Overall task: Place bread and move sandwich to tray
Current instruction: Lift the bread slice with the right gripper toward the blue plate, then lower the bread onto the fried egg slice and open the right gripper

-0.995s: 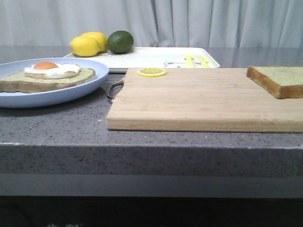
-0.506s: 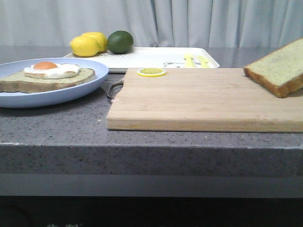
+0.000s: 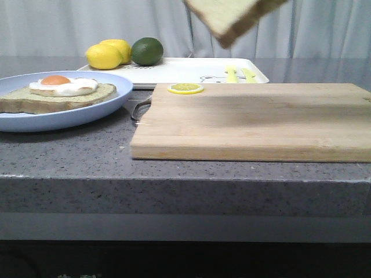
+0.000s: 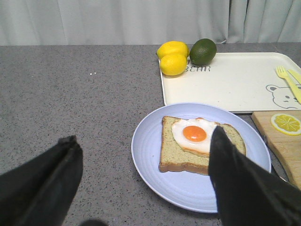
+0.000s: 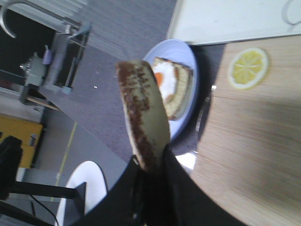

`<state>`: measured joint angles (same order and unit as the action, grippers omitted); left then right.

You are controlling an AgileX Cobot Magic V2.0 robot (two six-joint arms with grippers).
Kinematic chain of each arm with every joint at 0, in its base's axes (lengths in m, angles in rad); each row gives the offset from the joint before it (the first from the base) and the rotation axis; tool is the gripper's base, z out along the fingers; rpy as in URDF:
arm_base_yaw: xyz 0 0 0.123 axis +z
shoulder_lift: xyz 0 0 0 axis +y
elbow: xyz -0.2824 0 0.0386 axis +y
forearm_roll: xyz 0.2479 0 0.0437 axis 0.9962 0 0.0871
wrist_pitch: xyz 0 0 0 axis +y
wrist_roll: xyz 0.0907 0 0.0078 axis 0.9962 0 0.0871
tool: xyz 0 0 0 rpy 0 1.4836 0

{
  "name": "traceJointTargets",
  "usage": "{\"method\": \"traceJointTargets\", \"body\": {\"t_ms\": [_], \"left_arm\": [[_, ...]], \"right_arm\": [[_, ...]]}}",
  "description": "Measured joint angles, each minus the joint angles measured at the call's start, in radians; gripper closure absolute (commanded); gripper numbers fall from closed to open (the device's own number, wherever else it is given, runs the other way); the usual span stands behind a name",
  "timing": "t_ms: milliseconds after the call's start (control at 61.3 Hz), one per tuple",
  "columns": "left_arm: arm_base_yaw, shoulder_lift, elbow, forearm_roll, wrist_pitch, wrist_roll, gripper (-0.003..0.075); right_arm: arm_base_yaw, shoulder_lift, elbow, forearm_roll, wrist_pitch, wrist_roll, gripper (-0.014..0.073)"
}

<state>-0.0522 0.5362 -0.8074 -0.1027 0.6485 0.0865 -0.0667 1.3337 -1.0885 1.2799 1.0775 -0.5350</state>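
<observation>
The bread (image 3: pixel 232 17) hangs tilted in the air above the wooden cutting board (image 3: pixel 249 121). In the right wrist view my right gripper (image 5: pixel 153 161) is shut on the lower edge of the bread (image 5: pixel 143 113); the gripper itself does not show in the front view. The sandwich (image 3: pixel 58 92), toast with a fried egg, lies on the light-blue plate (image 3: pixel 87 116) at the left. Behind it is the white tray (image 3: pixel 191 69). My left gripper (image 4: pixel 144 134) is open above the counter, in its wrist view one finger shows left of the plate, the other across the sandwich's right part.
Two lemons (image 3: pixel 107 55) and a lime (image 3: pixel 146 51) sit on the tray's far left corner. A lemon slice (image 3: pixel 185 88) lies on the board's far left edge. A metal handle (image 3: pixel 139 109) sticks out between plate and board. Grey counter runs along the front.
The bread has risen off the right end of the cutting board, first tilting, then swinging up and to the left into the air. The sandwich and plate have not moved.
</observation>
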Motion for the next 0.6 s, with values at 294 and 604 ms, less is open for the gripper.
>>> {"method": "traceJointTargets", "body": {"t_ms": [294,604], "left_arm": [[0.000,0.000,0.000,0.000,-0.005,0.000,0.0176],[0.000,0.000,0.000,0.000,-0.007,0.000,0.0176]], "right_arm": [[0.421,0.045,0.060,0.351,-0.513,-0.046,0.0592],[0.607,0.226,-0.043,0.511,-0.682,-0.171,0.0592]]}}
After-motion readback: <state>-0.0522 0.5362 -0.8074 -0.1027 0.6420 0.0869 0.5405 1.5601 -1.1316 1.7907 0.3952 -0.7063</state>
